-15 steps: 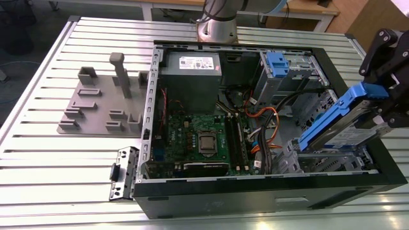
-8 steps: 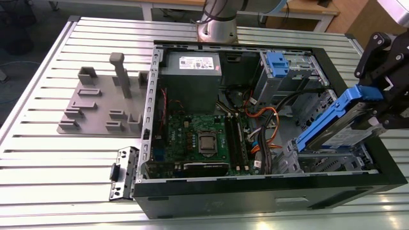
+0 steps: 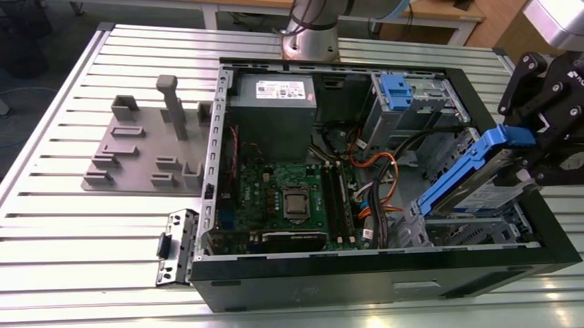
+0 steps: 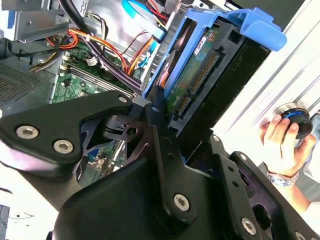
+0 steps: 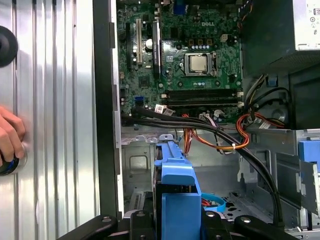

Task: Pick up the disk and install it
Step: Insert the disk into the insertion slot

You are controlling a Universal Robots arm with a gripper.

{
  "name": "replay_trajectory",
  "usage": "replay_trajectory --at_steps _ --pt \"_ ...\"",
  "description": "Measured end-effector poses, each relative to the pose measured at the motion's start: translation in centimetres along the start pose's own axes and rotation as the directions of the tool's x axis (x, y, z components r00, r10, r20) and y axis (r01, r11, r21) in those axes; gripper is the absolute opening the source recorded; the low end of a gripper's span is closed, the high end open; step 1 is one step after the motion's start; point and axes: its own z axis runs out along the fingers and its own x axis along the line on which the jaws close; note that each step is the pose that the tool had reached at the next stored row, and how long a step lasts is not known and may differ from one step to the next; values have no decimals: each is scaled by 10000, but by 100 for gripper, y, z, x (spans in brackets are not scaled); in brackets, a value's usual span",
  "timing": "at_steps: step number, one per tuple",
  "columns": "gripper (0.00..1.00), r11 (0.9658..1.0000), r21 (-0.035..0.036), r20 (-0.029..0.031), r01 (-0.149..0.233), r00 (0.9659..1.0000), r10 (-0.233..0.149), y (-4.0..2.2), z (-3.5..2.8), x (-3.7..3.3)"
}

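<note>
Slotted table (image 3: pixel 55 225) is flanking the computer case (image 3: pixel 365 280); the gripper (image 3: pixel 522 164) is pinching the disk (image 3: pixel 470 188), long axis slanting away from it into the open bay.

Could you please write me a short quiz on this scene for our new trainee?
1. True or false: the disk already lies flat in its bay.
2. What is the claw shut on? A) a screwdriver B) the disk C) a fan
3. Fill in: on the table, at the exterior view's left of the case, stands a grey ___.
Key: 1 false, the claw holds it tilted; 2 B; 3 fixture.
</note>
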Motion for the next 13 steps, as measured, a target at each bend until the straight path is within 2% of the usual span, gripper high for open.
replay_trajectory --at_steps 5,13 --pt "36 10000 0 0 0 10000 0 -1 50 2" --pt "36 10000 0 1 0 10000 0 -2 84 4"
